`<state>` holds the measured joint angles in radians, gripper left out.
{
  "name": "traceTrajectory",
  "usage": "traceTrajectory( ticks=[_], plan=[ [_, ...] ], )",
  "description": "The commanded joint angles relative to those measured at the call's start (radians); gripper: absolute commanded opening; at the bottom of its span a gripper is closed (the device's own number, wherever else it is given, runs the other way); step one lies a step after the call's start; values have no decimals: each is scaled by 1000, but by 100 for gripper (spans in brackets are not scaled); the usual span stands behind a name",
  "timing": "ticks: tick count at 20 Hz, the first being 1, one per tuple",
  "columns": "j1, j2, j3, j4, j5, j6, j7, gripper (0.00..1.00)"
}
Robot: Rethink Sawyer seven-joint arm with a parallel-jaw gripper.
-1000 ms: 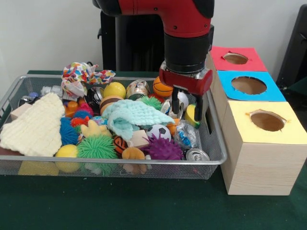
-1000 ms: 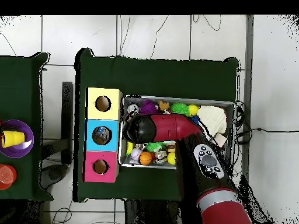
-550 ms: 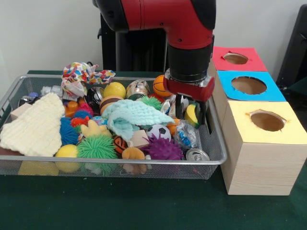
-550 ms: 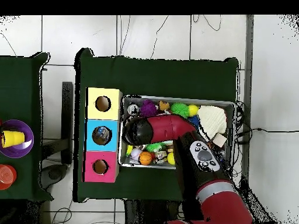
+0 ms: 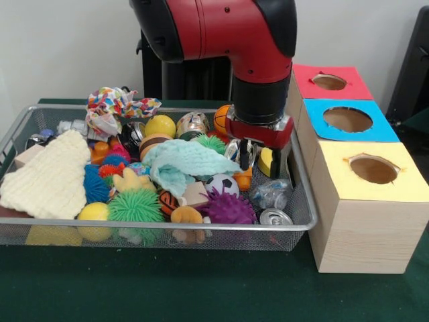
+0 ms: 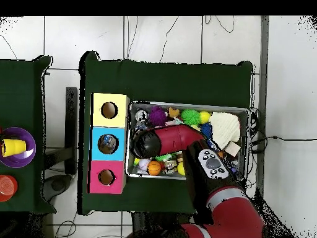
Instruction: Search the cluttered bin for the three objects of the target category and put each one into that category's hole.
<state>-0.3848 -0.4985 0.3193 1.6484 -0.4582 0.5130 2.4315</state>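
No readable text, label, brand or number shows anywhere: the cans, toys and coloured boxes carry marks too small or blurred to make out

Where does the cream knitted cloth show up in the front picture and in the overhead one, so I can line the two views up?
Front view: the cream knitted cloth lies at the left end of the wire bin, draped over toys.
Overhead view: it sits at the bin's upper right corner.
Shared landmark: the yellow-topped box, beside the bin's opposite end in both views.
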Motion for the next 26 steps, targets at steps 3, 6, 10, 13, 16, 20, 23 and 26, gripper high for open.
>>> traceTrajectory(
  ticks=[3,6,10,13,16,20,23,26],
  plan=[
    [-37,25,74,59,-79,-55,-146,100],
    [-41,48,90,49,-75,-90,-127,100],
    [-43,46,104,43,-51,-88,-106,100],
    [-46,24,127,41,-14,-50,-98,100],
    [-47,2,145,18,35,-15,-62,100],
    [-41,-26,136,-30,107,58,-18,100],
    [-44,-41,114,-41,134,99,-20,100],
    [-52,-53,106,-31,152,114,-26,100]
  ],
)
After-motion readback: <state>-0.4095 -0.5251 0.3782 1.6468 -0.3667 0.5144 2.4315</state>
